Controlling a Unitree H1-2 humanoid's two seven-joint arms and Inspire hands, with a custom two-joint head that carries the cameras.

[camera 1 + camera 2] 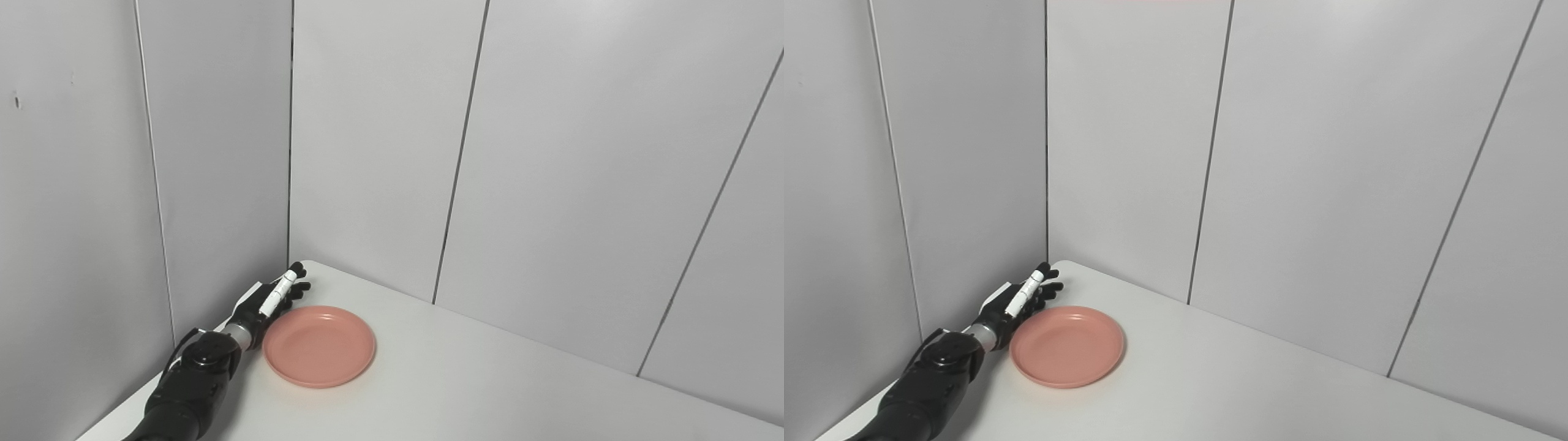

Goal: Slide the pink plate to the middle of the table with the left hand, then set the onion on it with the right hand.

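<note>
A round pink plate (319, 346) lies empty on the white table (490, 386) near its far left corner. My left hand (272, 300) is open, fingers stretched out flat, right beside the plate's left rim, between the plate and the wall. I cannot tell if it touches the rim. It also shows in the right eye view (1020, 301), with the plate (1067, 347) to its right. No onion is in view. My right hand is not in view.
Grey wall panels (367, 153) close in the table at the back and left, meeting in a corner just behind my left hand. The table's left edge (116, 413) runs under my left forearm.
</note>
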